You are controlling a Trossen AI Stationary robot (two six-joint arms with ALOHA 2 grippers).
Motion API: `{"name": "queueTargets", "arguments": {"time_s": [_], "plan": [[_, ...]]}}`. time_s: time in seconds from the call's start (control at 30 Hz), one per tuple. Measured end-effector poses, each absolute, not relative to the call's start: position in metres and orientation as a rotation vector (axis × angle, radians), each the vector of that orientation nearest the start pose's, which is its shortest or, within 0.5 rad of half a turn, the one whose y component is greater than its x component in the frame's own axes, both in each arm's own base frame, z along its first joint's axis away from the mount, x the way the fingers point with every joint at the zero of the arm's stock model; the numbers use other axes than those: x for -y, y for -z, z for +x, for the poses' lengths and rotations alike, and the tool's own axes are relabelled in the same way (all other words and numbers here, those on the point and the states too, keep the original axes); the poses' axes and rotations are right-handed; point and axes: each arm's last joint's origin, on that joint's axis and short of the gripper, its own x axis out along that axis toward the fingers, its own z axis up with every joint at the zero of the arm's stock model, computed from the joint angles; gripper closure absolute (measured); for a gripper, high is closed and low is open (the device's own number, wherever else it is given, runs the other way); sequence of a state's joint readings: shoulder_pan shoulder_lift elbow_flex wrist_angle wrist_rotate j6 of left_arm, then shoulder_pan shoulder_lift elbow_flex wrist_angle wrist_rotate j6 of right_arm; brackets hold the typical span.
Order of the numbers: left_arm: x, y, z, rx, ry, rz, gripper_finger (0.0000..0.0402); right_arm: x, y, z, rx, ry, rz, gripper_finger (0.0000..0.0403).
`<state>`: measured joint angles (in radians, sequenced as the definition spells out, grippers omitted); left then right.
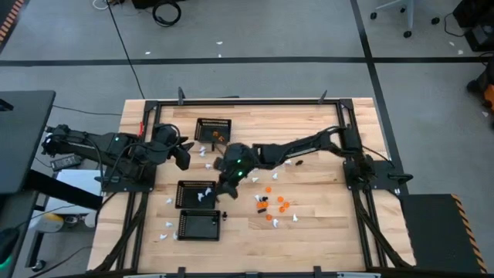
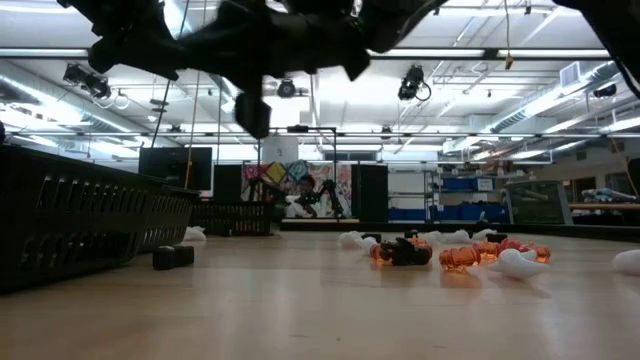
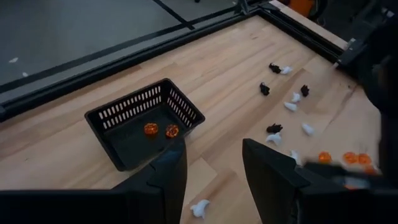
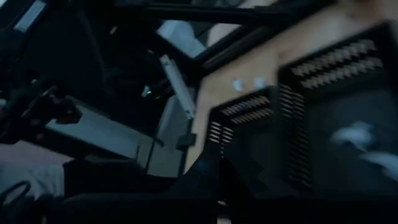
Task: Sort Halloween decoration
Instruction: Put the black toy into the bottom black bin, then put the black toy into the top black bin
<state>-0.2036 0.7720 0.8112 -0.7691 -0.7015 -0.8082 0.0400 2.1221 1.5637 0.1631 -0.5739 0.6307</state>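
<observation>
Broadly, three mesh baskets are seen on the table [image 1: 324, 232]: one farther back [image 1: 214, 129] holding two orange pieces [image 3: 160, 130], a middle one [image 1: 196, 193] with white pieces, and a nearer one [image 1: 198, 225]. The Halloween decoration lies mostly loose in a cluster [image 1: 275, 205] near the table's middle, with stray white pieces around the baskets. No common heading or long axis can be told for pieces so small.

The right gripper [image 1: 225, 188] is hovered at the middle basket's edge; whether anything is pinched cannot be told. The left gripper [image 3: 214, 171], fingers apart and empty, is held near the far basket. A release at the rim is judged likely to drop a piece outside, and the two arms, being close, could be knocked together.
</observation>
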Motion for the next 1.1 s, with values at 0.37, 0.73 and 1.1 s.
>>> {"name": "queueTargets", "arguments": {"time_s": [0.37, 0.73, 1.1], "plan": [[0.008, -0.288, 0.135, -0.597, -0.653, -0.465, 0.0239, -0.102, -0.184, 0.51, -0.546, -0.484, 0.501, 0.0387], [0.009, -0.286, 0.133, -0.642, -0.625, -0.468, 0.0239, -0.125, -0.164, 0.502, -0.587, -0.304, 0.114, 0.0386], [0.009, -0.285, 0.133, -0.651, -0.611, -0.475, 0.0239, -0.124, -0.16, 0.499, -0.649, -0.363, 0.136, 0.0302]]}}
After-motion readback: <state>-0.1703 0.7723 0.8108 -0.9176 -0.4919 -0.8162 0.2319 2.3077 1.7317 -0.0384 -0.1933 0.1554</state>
